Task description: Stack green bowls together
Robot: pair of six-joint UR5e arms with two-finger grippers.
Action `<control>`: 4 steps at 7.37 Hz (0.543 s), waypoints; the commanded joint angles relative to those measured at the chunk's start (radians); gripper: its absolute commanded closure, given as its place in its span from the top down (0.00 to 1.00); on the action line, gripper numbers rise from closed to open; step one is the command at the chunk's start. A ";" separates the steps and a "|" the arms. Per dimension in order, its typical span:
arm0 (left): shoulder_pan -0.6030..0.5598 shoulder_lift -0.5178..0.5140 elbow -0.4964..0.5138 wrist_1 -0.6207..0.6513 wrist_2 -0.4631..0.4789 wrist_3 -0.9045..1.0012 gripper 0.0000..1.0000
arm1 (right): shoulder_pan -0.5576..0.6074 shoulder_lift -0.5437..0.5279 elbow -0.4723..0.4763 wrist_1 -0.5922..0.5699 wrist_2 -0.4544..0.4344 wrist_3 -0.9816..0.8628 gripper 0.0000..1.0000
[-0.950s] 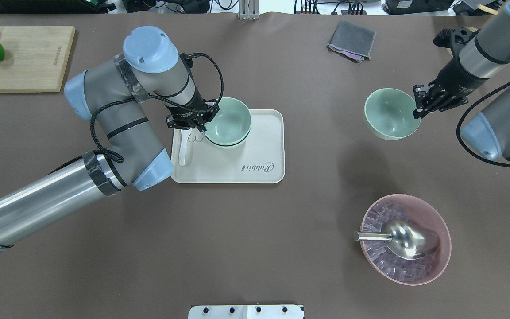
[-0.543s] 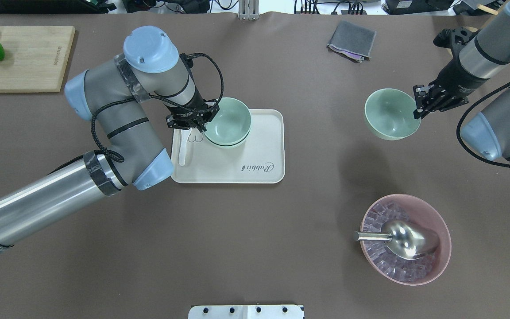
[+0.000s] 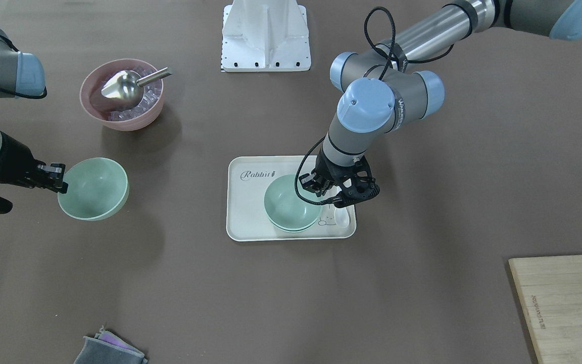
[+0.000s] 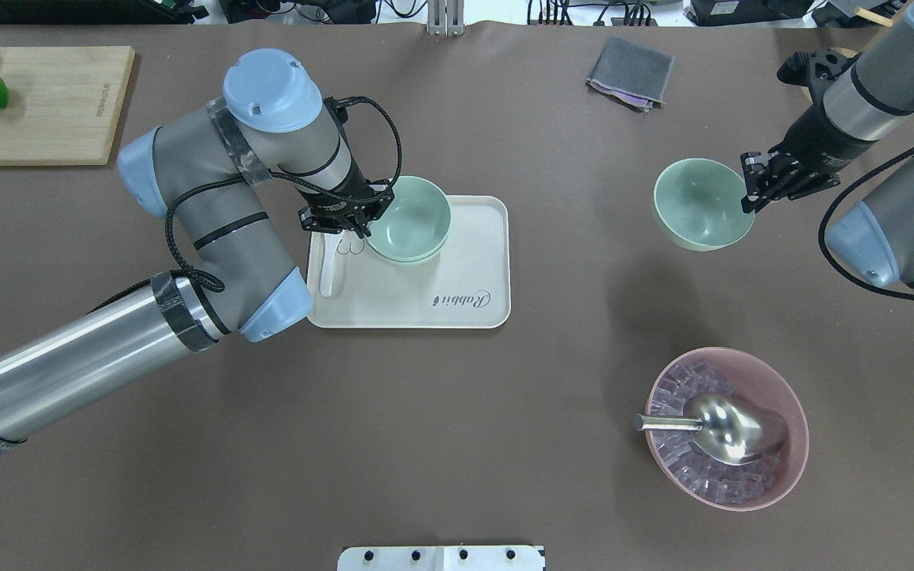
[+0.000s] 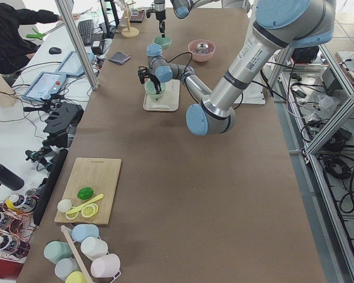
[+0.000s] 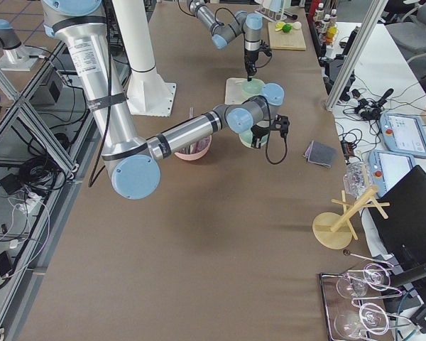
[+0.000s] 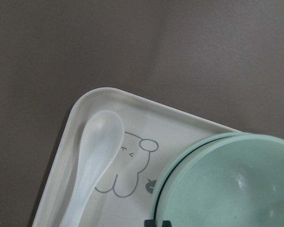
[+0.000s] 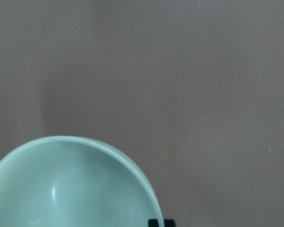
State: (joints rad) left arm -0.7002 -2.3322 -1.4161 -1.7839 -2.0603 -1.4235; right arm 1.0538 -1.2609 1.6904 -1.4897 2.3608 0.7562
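Two green bowls sit nested on the cream tray [image 4: 457,270]. The upper bowl [image 4: 413,218] [image 3: 288,202] [image 7: 236,184] rests in the lower one, whose rim [image 3: 291,230] shows just beneath it. My left gripper [image 4: 362,220] [image 3: 327,197] is shut on the upper bowl's rim at the side nearest the tray's corner. A third green bowl [image 4: 699,202] [image 3: 94,187] [image 8: 71,189] hangs above the table at the right, its shadow on the cloth below. My right gripper [image 4: 746,194] [image 3: 62,183] is shut on that bowl's rim.
A white spoon [image 4: 328,270] [image 7: 92,161] lies on the tray beside the stack. A pink bowl [image 4: 790,404] of ice with a metal scoop [image 4: 731,428] stands front right. A grey cloth [image 4: 630,73] lies at the back, a cutting board [image 4: 52,103] far left.
The bowl in my left gripper has sunk a little deeper into the bowl under it, narrowing the dark gap between their rims. The right arm and its bowl have stayed nearly still.
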 commanded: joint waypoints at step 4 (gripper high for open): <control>0.002 0.001 0.011 -0.022 0.000 0.000 0.00 | 0.000 0.000 -0.005 0.000 -0.006 0.000 0.00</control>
State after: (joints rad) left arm -0.6981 -2.3315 -1.4064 -1.8028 -2.0602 -1.4235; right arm 1.0538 -1.2609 1.6863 -1.4899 2.3548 0.7562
